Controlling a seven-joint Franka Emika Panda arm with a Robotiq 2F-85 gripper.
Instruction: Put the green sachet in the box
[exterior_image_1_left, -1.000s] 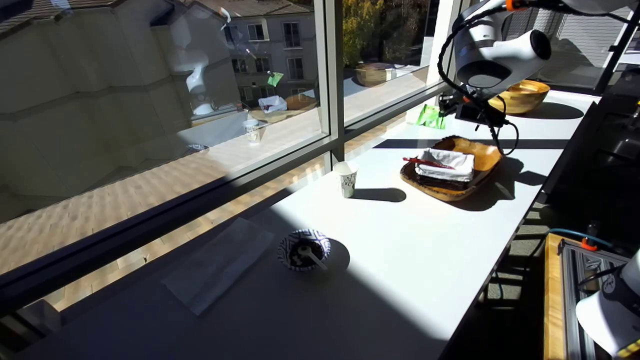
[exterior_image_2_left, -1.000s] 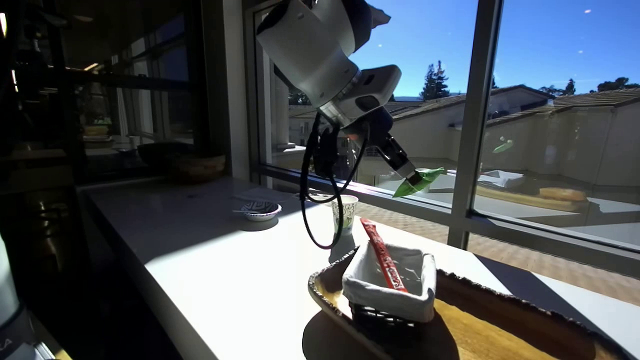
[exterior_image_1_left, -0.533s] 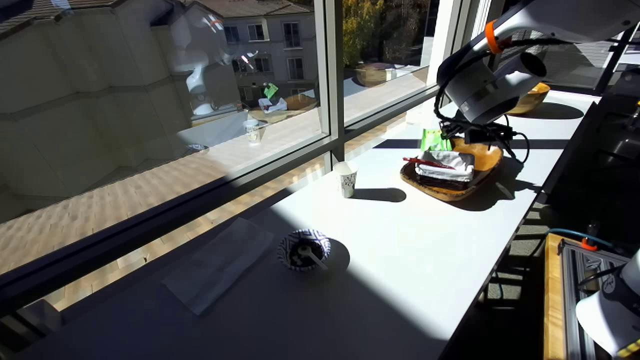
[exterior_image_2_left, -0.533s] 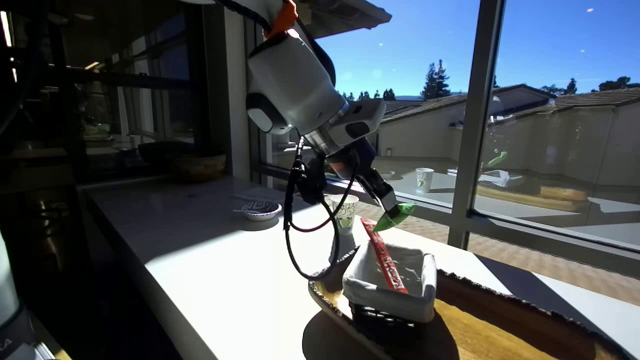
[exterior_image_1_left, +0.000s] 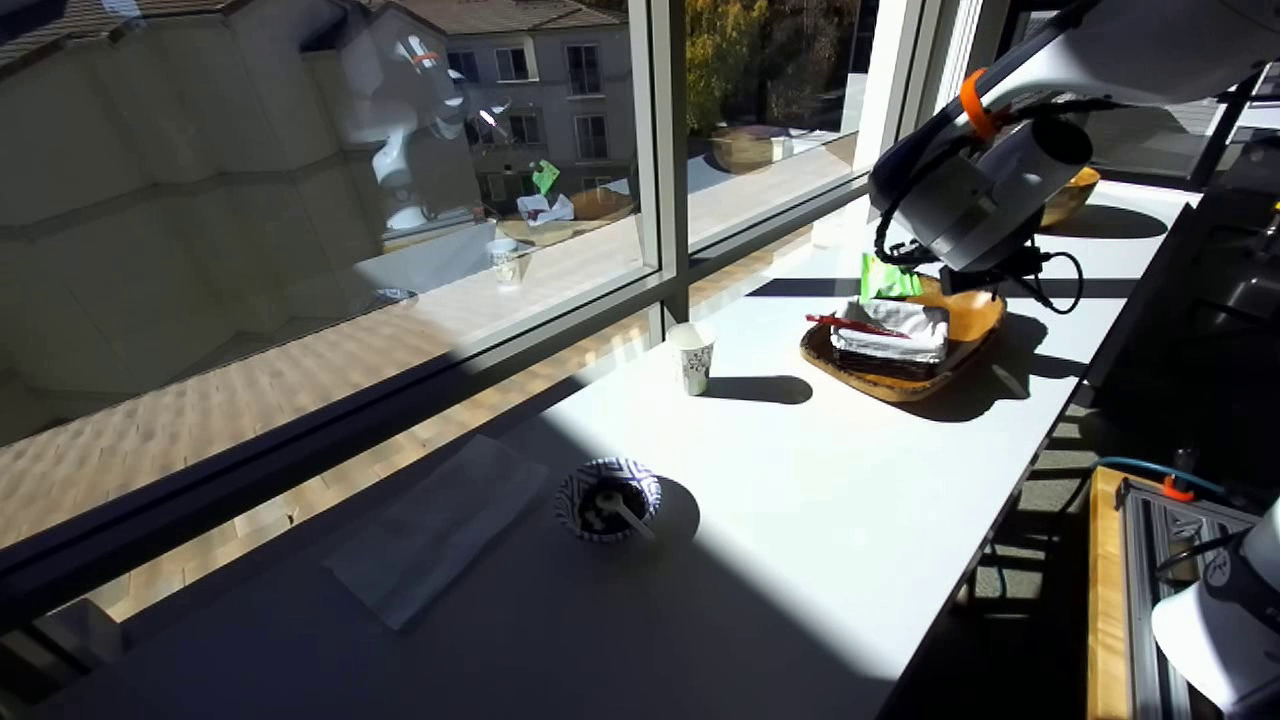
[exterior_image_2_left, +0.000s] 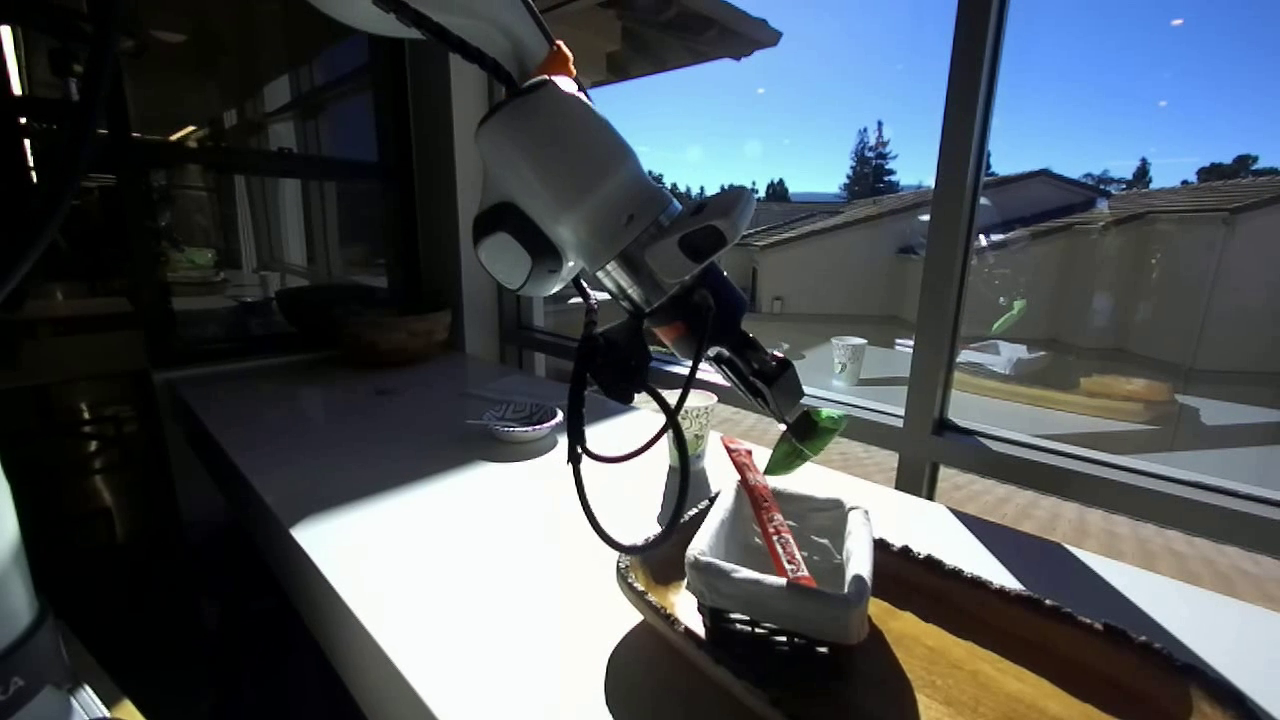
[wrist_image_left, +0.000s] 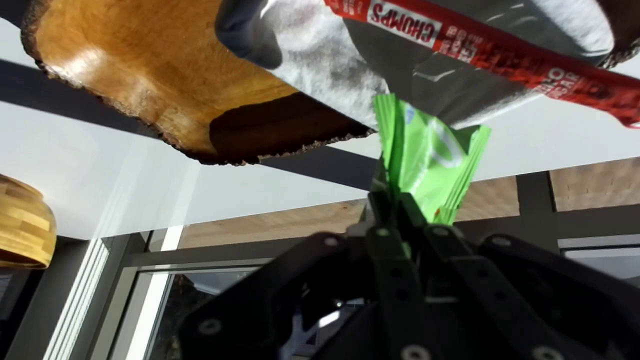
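exterior view: jaws pinch the green sachet (exterior_image_2_left: 815, 440), open air between its edge and the white-lined box (exterior_image_2_left: 775, 605).

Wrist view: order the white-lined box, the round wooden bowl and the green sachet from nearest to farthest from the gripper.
1. Green sachet: held in the gripper, right of centre.
2. White-lined box: next, at the picture's top.
3. Round wooden bowl: farthest, cut off by the picture's left edge.
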